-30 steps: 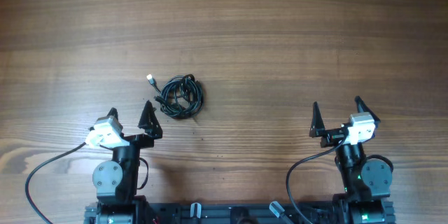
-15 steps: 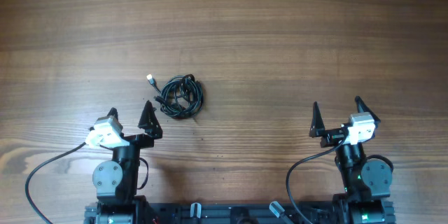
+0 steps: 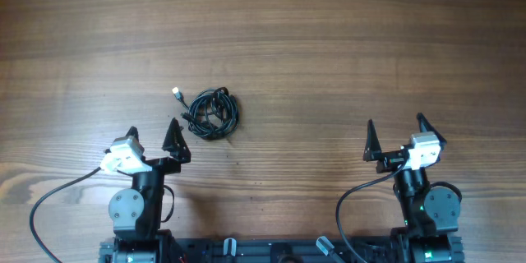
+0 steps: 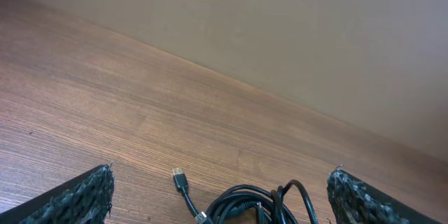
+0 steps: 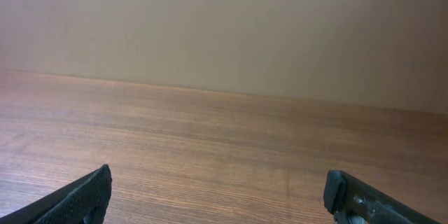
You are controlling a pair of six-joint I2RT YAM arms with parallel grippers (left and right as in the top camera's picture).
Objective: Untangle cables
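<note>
One tangle of cables (image 3: 212,113) just beyond left gripper (image 3: 153,128), splayed empty | right gripper (image 3: 395,122) splayed, well apart

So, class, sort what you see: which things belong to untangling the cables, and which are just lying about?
For the job: cables; left gripper; right gripper.
Not part of it: table; arm bases.

You've got nothing to read at this moment. No lettering, label, brand or number can be made out on the table (image 3: 329,33), on the cables (image 3: 211,113) left of centre, or on the left gripper (image 3: 153,126) and right gripper (image 3: 394,120) along the lower edge.
</note>
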